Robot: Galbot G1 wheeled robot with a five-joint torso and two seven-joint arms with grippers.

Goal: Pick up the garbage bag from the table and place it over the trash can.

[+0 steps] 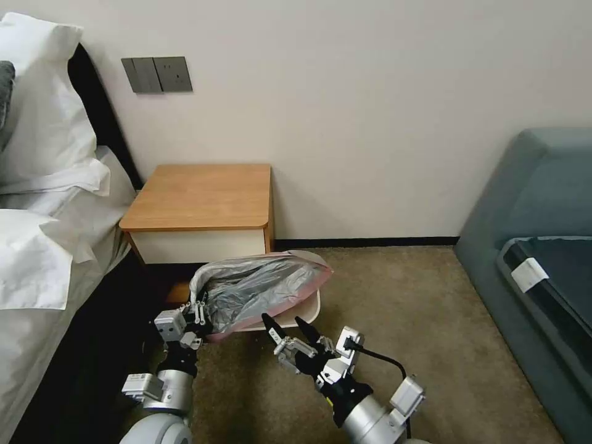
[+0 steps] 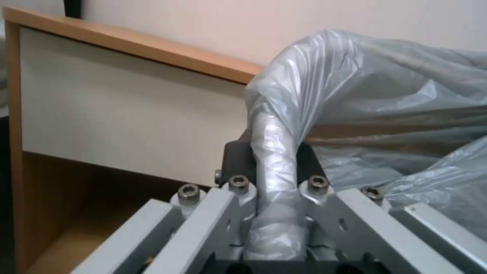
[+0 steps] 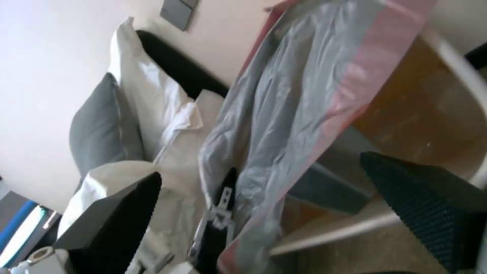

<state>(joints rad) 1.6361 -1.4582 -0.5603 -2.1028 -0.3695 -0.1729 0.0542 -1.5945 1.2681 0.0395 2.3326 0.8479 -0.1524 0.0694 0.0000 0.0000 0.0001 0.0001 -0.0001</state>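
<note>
The garbage bag (image 1: 262, 287), grey wrinkly film with a pink rim, lies spread over the cream trash can (image 1: 313, 308) on the carpet in front of the wooden table (image 1: 200, 196). At the bag's left end my left gripper (image 1: 198, 311) is shut on a bunched strip of the film (image 2: 276, 152), close to the table's white drawer front (image 2: 127, 110). Just before the bin's near side my right gripper (image 1: 282, 320) stands open, nothing between its fingers (image 3: 421, 198). From the right wrist, the bag (image 3: 304, 95) hangs ahead of that gripper, the bin's rim (image 3: 335, 234) below it.
A bed with white pillows (image 1: 43, 154) stands at the left beside the table. A teal sofa (image 1: 542, 246) fills the right side. Bare brown carpet (image 1: 401, 308) lies between bin and sofa. The wall (image 1: 370, 123) is right behind the table.
</note>
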